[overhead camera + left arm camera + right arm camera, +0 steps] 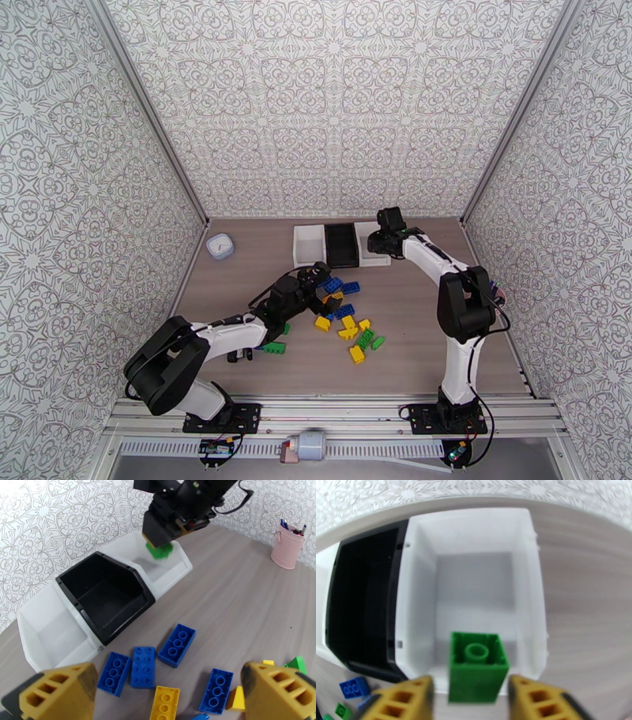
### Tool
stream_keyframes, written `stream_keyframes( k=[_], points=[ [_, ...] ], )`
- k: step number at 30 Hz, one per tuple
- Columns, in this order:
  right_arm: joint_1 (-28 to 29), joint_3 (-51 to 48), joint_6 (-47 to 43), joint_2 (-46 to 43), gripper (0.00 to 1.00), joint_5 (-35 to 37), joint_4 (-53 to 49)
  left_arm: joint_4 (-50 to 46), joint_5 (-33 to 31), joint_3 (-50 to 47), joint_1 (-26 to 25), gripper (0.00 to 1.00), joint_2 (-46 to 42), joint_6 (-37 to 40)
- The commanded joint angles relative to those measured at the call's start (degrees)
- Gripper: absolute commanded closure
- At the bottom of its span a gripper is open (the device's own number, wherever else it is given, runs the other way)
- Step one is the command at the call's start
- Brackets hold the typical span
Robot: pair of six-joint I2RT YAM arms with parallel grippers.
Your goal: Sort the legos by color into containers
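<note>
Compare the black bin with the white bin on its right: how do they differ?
The black bin sits mid-row; the white bin ends the row. The right gripper and a green brick are above the white bin, nothing above the black bin. Both are open, equal in shape, bare inside.

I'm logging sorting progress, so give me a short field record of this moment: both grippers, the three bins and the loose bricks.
left gripper: open, above the loose legos
right gripper: open, above the right white bin
green lego: between the right gripper's fingers, gaps on both sides
right white bin floor: bare
black bin: empty
left white bin: empty
loose legos: blue, yellow, green, on the table in front of the bins
</note>
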Motion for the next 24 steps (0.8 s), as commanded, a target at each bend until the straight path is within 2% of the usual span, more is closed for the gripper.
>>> stream_keyframes(
  k=[1, 6, 10, 13, 21, 24],
  points=[
    [0.0, 0.4, -0.7, -2.0, 0.26, 0.1, -1.5, -0.7, -0.6, 0.6, -0.4, 0.00, -2.4, 0.6],
    [1.4, -8.0, -1.2, -8.7, 0.16, 0.0, -1.4, -8.9, 4.2, -0.3, -0.2, 0.00, -8.2, 5.3],
    [5.0, -14.3, -0.4, -13.6, 0.12, 0.2, -2.3, -13.0, 9.0, -2.8, 0.0, 0.00, -13.1, 6.1],
    [8.6, -16.6, 1.2, -15.2, 0.09, 0.4, -4.5, -15.3, 10.3, -5.7, 0.3, 0.00, -17.6, 5.8],
    [17.6, -15.1, 3.4, -10.7, 0.00, 2.3, -8.6, -19.5, 10.4, -11.8, 1.8, 0.00, -28.7, 6.1],
    [17.9, -13.4, 2.9, -7.4, 0.05, 1.2, -9.4, -20.5, 10.6, -13.1, 2.5, 0.00, -31.4, 6.1]
  ],
)
